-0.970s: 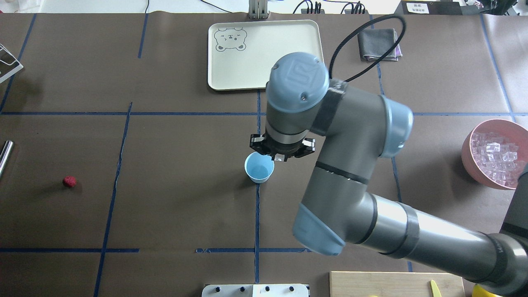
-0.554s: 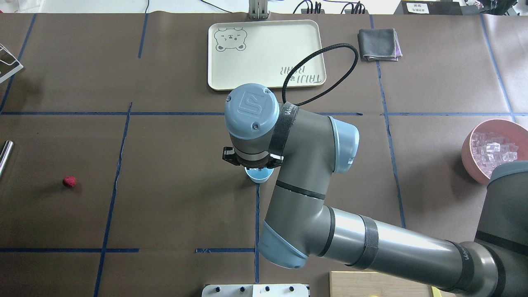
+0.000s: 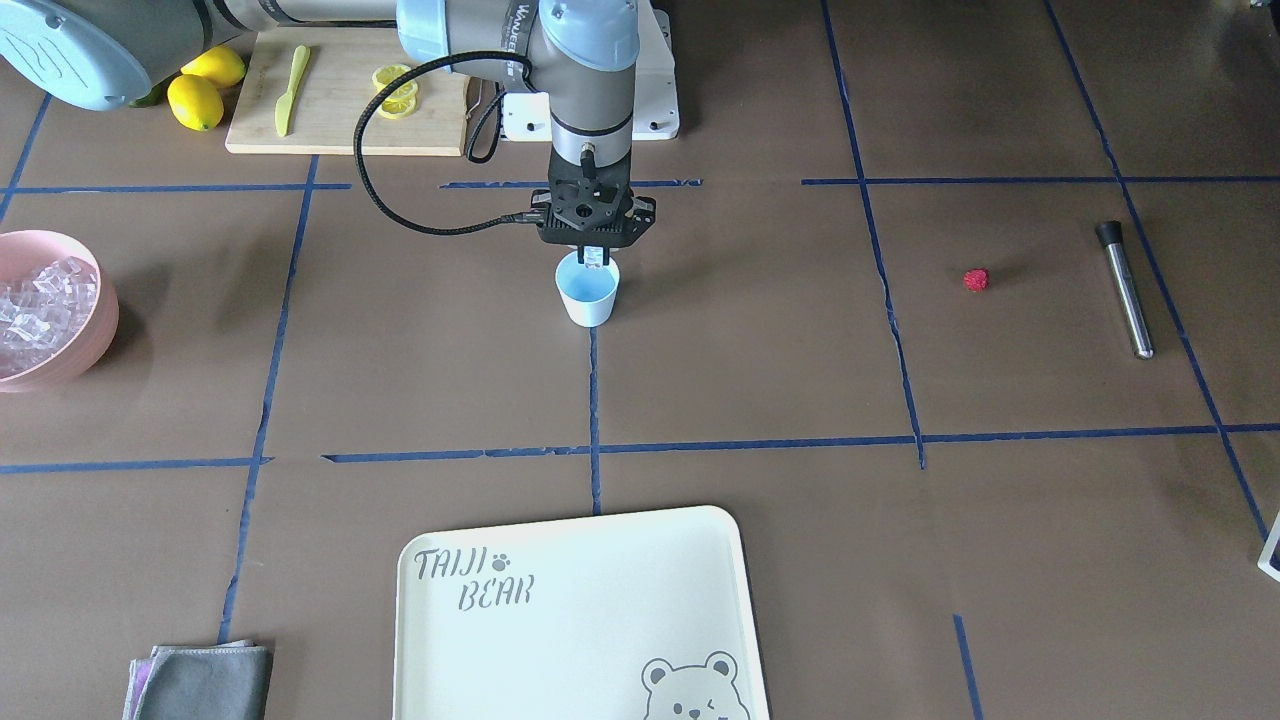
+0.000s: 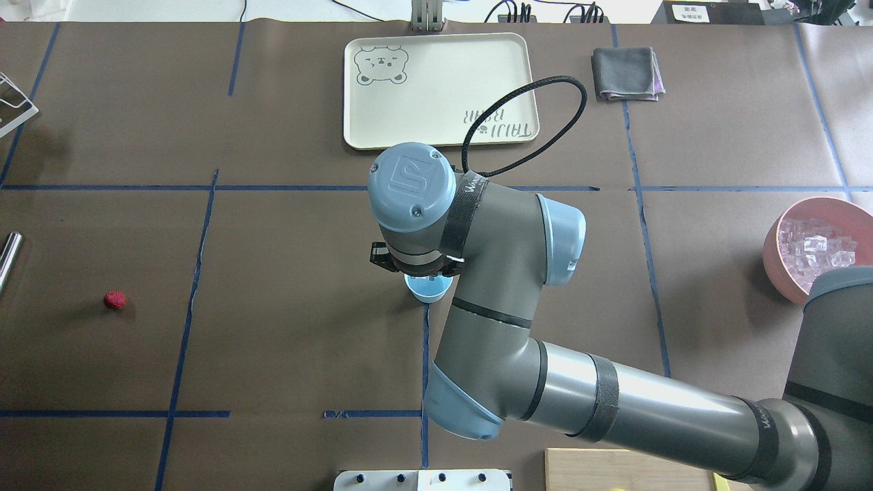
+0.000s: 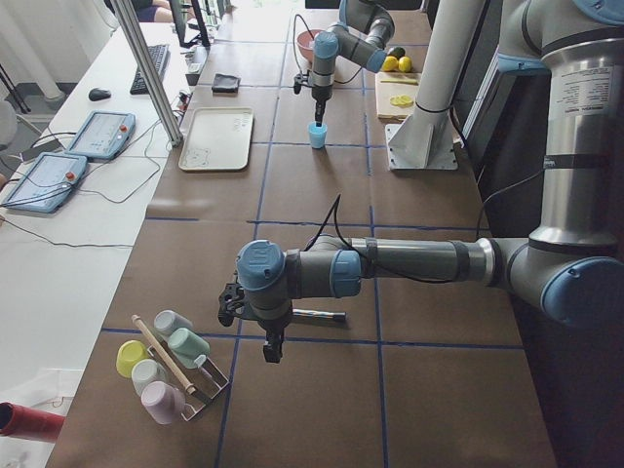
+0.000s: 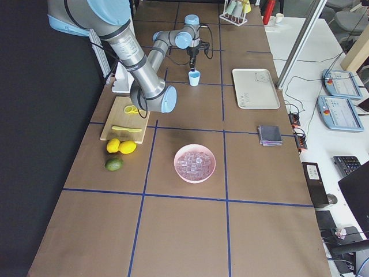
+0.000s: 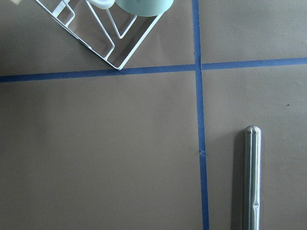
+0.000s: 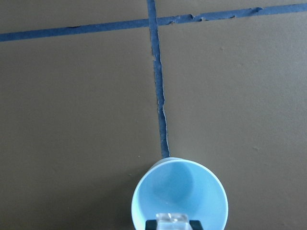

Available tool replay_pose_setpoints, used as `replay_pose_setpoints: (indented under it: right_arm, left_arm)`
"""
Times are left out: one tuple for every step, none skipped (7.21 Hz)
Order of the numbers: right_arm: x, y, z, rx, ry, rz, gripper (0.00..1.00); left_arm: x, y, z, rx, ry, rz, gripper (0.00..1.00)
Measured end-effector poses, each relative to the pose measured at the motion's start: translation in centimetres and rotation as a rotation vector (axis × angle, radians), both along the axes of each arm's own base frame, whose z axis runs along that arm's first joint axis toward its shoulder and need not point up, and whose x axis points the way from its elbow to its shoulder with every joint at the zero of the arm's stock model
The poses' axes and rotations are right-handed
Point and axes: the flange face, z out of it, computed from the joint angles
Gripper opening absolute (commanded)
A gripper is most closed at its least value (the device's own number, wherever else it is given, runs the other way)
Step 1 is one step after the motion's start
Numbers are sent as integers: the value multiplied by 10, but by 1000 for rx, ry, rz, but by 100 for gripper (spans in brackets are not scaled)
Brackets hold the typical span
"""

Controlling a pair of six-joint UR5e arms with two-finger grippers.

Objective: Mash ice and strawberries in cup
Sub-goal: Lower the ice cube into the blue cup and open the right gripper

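Right gripper (image 3: 594,257) jaws are pinching an ice cube (image 8: 173,220), hanging directly above the cup (image 3: 588,296) mouth; left gripper (image 5: 272,353) jaws: empty, but cannot tell whether open or closed.

The tray (image 3: 600,620) read "TAIJI BEAR" beside a bear face; the arm cap (image 4: 412,179) bore a UR logo.

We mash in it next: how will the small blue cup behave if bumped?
The cup looks like thin plastic and empty, so probably light and easily shoved. It tapers to a narrow base, so a knock near the rim may tip it.
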Motion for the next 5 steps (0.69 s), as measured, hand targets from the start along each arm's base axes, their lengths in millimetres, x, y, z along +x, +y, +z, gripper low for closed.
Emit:
replay_pose_setpoints:
  right_arm:
    - [0, -1, 0, 2, 1, 2, 26]
    - [0, -1, 0, 4, 2, 3, 32]
    - [0, -2, 1, 5, 3, 4, 40]
    - [0, -2, 2, 5, 6, 5, 52]
    - [0, -3, 3, 6, 8, 7, 56]
  left_arm:
    - [0, 0, 1, -1, 0, 0, 100]
    - [0, 0, 1, -2, 0, 1, 100]
    - [0, 0, 1, -2, 1, 1, 100]
    - [0, 0, 1, -2, 0, 1, 100]
    - [0, 0, 2, -2, 0, 1, 100]
